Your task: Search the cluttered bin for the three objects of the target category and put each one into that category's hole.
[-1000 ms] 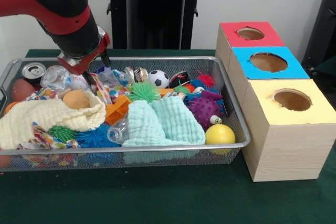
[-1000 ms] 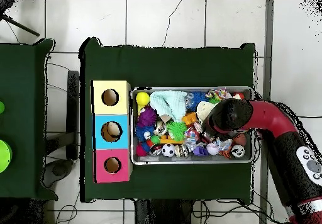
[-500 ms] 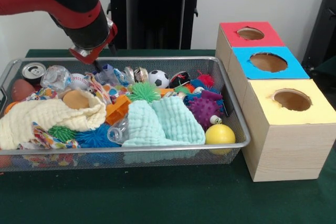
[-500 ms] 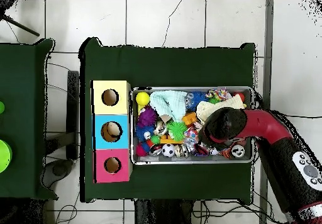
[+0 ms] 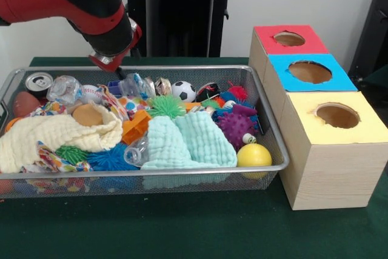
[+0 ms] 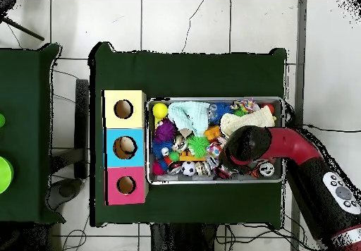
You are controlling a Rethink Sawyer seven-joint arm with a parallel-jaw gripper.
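A yellow ball (image 5: 254,155) sits at the near corner of the wire bin (image 5: 182,178), well away from the gripper (image 5: 119,72) and on the side toward the boxes. Just beside the ball lie two pale green cloths (image 5: 185,142), with a clear plastic bottle (image 5: 137,151) tucked against them. A cream cloth (image 5: 57,134) covers the near end below the gripper. Farther back, a soccer ball (image 5: 182,91) rests close to the gripper, toward the boxes. A baseball (image 5: 91,94) and a soda can (image 5: 39,83) sit on the gripper's other side. The gripper hangs over the bin's far rim; whether it is open or holding anything cannot be told. The yellow box (image 5: 337,115), blue box (image 5: 310,72) and red box (image 5: 289,39) stand apart from it beside the bin.
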